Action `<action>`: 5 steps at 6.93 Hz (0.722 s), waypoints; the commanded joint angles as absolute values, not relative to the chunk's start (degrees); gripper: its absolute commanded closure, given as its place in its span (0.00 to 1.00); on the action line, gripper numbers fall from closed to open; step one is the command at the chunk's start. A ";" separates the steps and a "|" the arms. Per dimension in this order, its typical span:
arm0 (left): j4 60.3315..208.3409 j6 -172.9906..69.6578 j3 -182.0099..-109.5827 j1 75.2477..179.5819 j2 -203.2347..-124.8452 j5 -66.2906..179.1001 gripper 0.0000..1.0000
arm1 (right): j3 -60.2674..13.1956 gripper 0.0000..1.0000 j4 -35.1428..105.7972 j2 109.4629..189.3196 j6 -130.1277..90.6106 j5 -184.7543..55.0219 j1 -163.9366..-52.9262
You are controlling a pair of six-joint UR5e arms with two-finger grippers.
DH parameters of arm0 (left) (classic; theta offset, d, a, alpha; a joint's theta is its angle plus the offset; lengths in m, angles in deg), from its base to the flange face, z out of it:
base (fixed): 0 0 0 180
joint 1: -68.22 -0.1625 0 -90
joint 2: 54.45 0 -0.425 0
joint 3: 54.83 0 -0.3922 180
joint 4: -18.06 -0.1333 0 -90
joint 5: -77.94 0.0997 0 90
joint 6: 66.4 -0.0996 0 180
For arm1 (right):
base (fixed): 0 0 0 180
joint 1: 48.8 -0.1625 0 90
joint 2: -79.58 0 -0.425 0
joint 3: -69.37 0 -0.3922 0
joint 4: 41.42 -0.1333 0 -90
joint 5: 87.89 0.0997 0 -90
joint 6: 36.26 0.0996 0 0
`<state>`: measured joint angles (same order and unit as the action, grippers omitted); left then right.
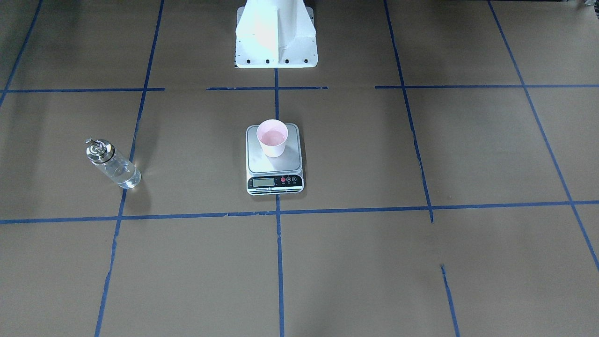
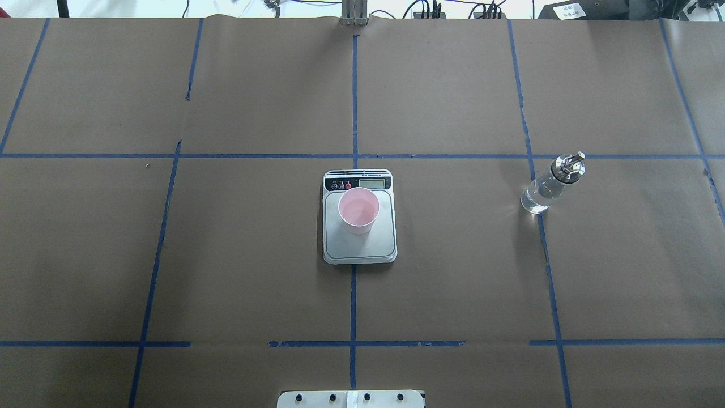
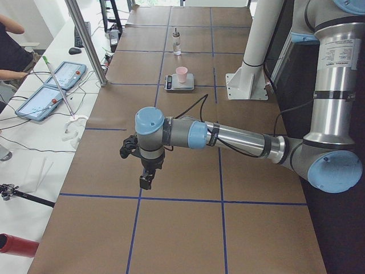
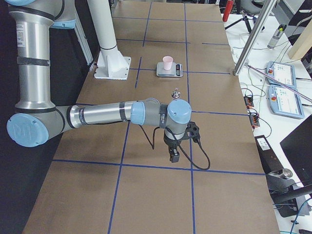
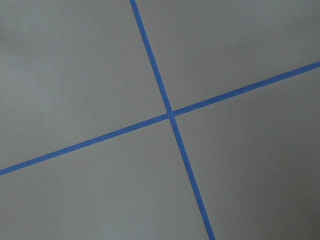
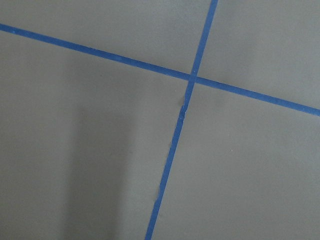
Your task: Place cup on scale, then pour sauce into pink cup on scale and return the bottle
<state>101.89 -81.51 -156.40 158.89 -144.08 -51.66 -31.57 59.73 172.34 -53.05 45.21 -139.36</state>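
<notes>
At the table's middle, cup: pale pink, upright on the steel platform of the scale, inside its edges, nothing gripping it; whether there is liquid in it I cannot tell.
Scale: flat on the table, astride the central blue tape line, with its display and buttons on the side away from the robot.
Bottle: clear glass with a metal spout top, standing upright on the robot's right side, well apart from the scale, its base at a tape line; nothing touches it.
Left tool: pointing down above the table near its left end, far from the scale and holding nothing; whether its fingers stand apart or together cannot be told from the side view.
Right tool: pointing down above the table near its right end, past the bottle, holding nothing; open or closed, I cannot tell.
Wrist views: each shows only brown paper and a crossing of blue tape.
Robot pedestal: white, at the table's edge in line with the scale.
Side bench: two tablets, cables, and a person's arm at the edge.
</notes>
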 commanded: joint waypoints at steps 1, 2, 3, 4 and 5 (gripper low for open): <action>101.82 -81.60 -155.47 158.84 -141.04 -51.79 0.00 | -28.11 0.00 55.63 173.01 -52.70 46.14 -139.76; 102.43 -81.78 -153.11 158.83 -139.97 -52.57 0.00 | -27.93 0.00 55.44 173.53 -52.61 46.32 -140.81; 102.69 -81.86 -152.31 158.83 -139.18 -52.75 0.00 | -27.92 0.00 55.44 173.71 -52.61 46.67 -141.52; 102.78 -81.87 -152.12 158.83 -138.30 -52.76 0.00 | -27.84 0.00 55.44 174.32 -52.61 47.80 -142.39; 102.87 -81.87 -152.03 158.83 -138.03 -52.67 0.00 | -27.57 0.00 55.44 174.42 -52.52 47.99 -142.75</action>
<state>102.72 -81.85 -152.35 158.84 -138.69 -52.68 -27.84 55.48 174.10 -52.59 47.41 -142.06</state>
